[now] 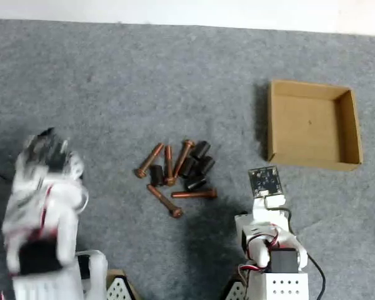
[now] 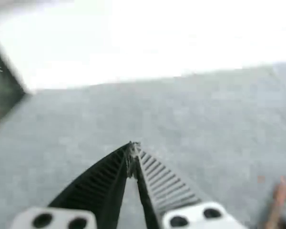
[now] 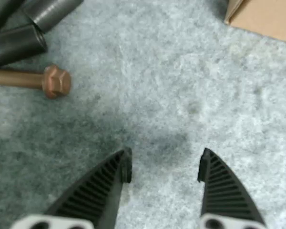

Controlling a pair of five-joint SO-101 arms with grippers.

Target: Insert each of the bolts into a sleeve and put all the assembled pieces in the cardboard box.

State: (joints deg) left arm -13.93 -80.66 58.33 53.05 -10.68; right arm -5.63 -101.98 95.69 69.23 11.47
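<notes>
Left arm (image 1: 40, 200) and right arm (image 1: 272, 240) sit at the near edge; bolts (image 1: 194, 194) and sleeves (image 1: 200, 149) lie in 1 loose pile mid-table, none joined, so the box (image 1: 312, 161) sits empty. Left gripper (image 2: 132, 149): pinched closed on nothing. Right gripper (image 3: 164, 164): part open, empty, hanging near a bolt head (image 3: 56, 81), probably for a grab.

In the high view the left arm (image 1: 44, 200) is a blurred smear running off the lower edge. In the left wrist view an orange shape (image 2: 278, 198) at one edge and a dark thing (image 2: 2, 81) cut off at the opposite edge are too blurred to name. In the right wrist view the edges cut the box (image 3: 269, 16) to a corner, the sleeves (image 3: 16, 43) short, and the shaft of the bolt (image 3: 55, 81).
</notes>
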